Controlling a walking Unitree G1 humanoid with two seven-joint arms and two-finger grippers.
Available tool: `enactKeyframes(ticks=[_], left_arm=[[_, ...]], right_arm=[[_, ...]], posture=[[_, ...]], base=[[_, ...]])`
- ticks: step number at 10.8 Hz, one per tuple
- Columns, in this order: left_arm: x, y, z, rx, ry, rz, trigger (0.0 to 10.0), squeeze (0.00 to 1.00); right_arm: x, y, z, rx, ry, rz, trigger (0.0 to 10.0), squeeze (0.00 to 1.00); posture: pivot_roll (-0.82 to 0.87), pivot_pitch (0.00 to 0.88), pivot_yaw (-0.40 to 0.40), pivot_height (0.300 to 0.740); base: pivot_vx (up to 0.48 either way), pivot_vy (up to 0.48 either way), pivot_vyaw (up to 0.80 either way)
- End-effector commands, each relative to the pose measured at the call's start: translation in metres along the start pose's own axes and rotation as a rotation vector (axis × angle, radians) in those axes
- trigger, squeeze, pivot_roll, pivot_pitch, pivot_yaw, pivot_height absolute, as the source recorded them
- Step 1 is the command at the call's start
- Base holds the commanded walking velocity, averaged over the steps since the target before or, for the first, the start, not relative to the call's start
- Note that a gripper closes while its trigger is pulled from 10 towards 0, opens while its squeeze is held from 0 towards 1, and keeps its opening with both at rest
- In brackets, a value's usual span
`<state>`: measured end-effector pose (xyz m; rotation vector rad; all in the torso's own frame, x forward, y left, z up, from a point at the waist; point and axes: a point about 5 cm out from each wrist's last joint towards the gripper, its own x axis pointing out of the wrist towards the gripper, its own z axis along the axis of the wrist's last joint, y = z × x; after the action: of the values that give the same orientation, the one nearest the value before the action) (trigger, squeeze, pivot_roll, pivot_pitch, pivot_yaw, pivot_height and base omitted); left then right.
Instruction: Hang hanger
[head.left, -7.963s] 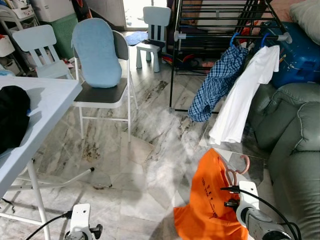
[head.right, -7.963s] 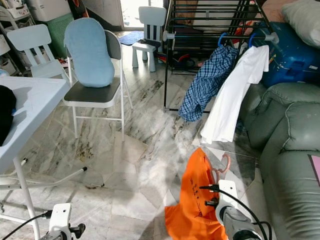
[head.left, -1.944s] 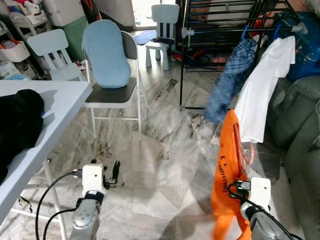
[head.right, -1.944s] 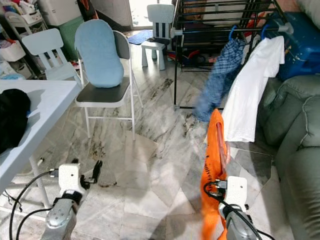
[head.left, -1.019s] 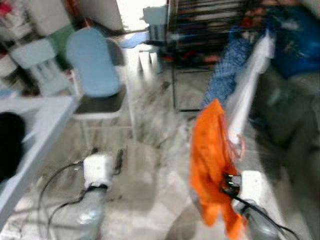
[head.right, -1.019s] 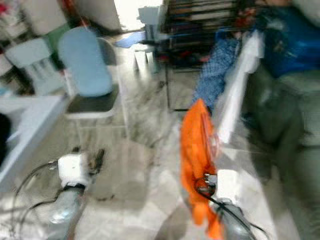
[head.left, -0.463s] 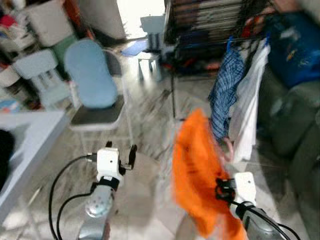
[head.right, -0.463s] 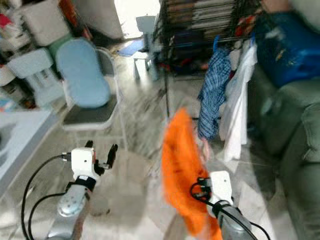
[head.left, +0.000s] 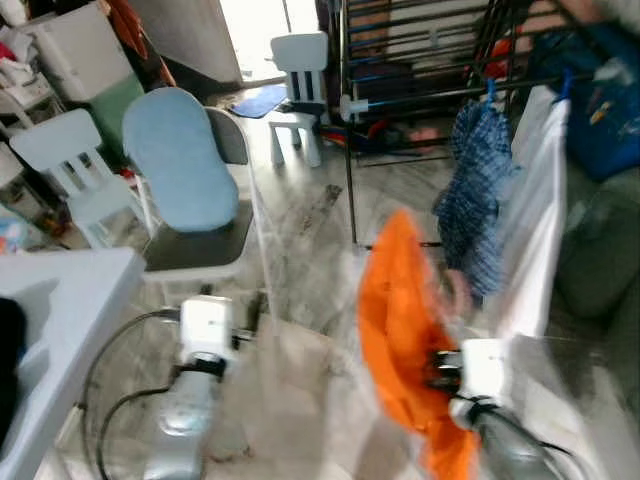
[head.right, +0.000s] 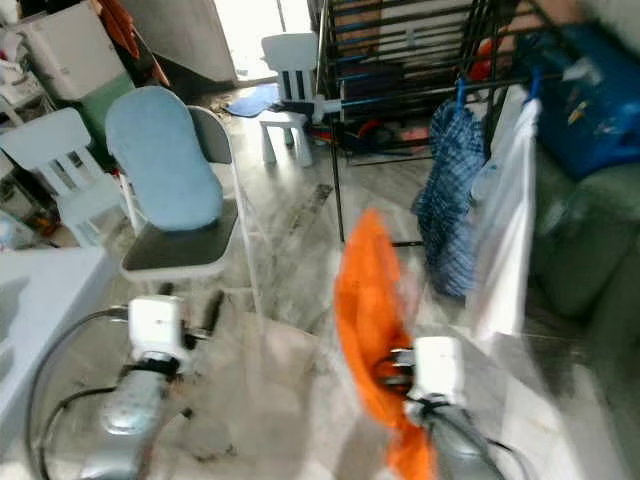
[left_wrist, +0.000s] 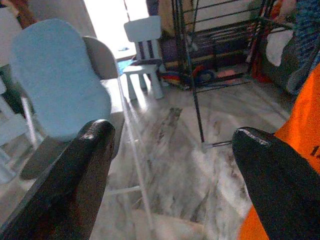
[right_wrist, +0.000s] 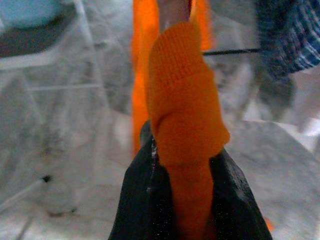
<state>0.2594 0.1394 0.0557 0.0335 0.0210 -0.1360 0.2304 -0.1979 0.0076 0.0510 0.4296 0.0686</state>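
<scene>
**Orange garment held up short of the drying rack**

Nearest on the right, the right gripper (right_wrist: 185, 220) has its two black fingers pressed together on the orange shirt (head.left: 400, 330), which hangs on a pink hanger (head.left: 458, 292). The garment is raised above the marble floor (head.left: 300, 250), left of and nearer than the clothes on the rack; it does not touch them. The head views are blurred here.

On the left, the left gripper (left_wrist: 172, 165) is held out over the floor with its fingers spread wide apart, nothing between them. A white table (head.left: 60, 310) stands at the near left edge.

Farther back on the left is a folding chair (head.left: 200, 240) with a light blue cushion (head.left: 178, 160) propped against its back. On the right, a plaid shirt (head.left: 478, 195) and a white shirt (head.left: 535, 220) hang from the rail of the black drying rack (head.left: 420, 90). A small white child's chair (head.left: 300, 85) stands farthest back.
</scene>
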Motion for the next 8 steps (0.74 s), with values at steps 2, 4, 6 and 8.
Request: enactKeyframes(ticks=[2,4,6,8], left_arm=[[-0.0012,0.0134,0.0004,0.035,0.013,0.022,10.0,0.00],[-0.0009,0.0136,-0.0003,0.044,0.021,0.016,10.0,0.00],[0.0000,0.0143,-0.0026,0.049,0.033,0.012,10.0,0.00],[-0.0005,0.0133,-0.0062,0.043,0.046,0.008,10.0,0.00]], right_arm=[[0.0076,0.0067,0.0154,0.008,-0.075,-0.014,10.0,0.00],[0.0117,0.0035,0.0202,-0.001,-0.089,-0.051,10.0,0.00],[0.0145,0.0012,0.0232,-0.003,-0.100,-0.082,10.0,0.00],[0.0145,0.0017,0.0209,-0.007,-0.095,-0.087,10.0,0.00]], posture=[[-0.19,0.000,0.162,0.740],[-0.18,0.000,0.162,0.740],[-0.18,0.000,0.164,0.740],[-0.18,0.000,0.164,0.740]], base=[[0.480,0.000,0.00],[0.480,0.000,0.00],[0.480,0.000,0.00],[0.480,0.000,0.00]])
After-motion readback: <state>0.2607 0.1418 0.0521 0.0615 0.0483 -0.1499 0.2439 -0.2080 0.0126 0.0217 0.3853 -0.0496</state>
